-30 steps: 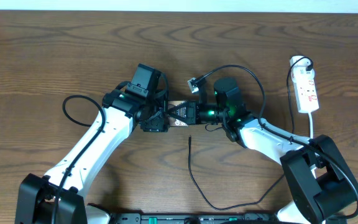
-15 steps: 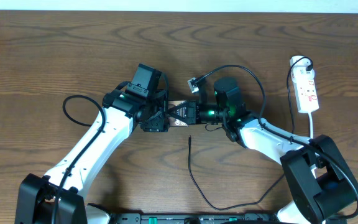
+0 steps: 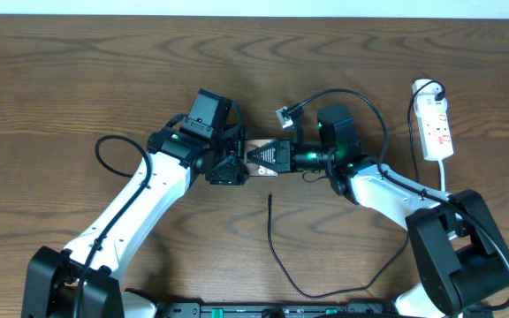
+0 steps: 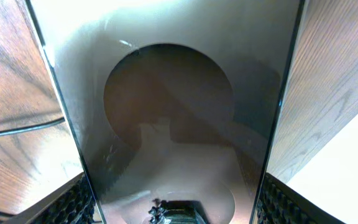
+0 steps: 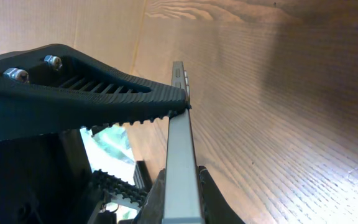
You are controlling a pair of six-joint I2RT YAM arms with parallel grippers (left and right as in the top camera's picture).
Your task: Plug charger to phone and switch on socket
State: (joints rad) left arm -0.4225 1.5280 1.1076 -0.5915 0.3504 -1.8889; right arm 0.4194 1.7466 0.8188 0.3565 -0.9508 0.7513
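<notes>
The phone (image 3: pixel 256 147) is held above the table's middle between both arms. Its glossy dark face (image 4: pixel 166 93) fills the left wrist view. My left gripper (image 3: pixel 237 164) (image 4: pixel 179 208) spans its width, with a ribbed pad against each long edge, so it is shut on it. My right gripper (image 3: pixel 260 157) (image 5: pixel 182 196) is shut on the phone's thin edge (image 5: pixel 180 149), seen edge-on. The charger (image 3: pixel 274 247) lies loose on the table below, its tip (image 3: pixel 269 197) pointing up toward the grippers. The socket (image 3: pixel 436 130) lies at the far right.
The socket's white cord (image 3: pixel 445 181) runs down past the right arm's base (image 3: pixel 456 256). A black robot cable (image 3: pixel 360 106) loops over the right wrist, and another (image 3: pixel 104 159) loops beside the left arm. The table (image 3: pixel 78 79) is dark wood.
Both grippers and the phone between them have shifted slightly to the right. The right wrist has moved a little farther. Charger and socket lie as before.
</notes>
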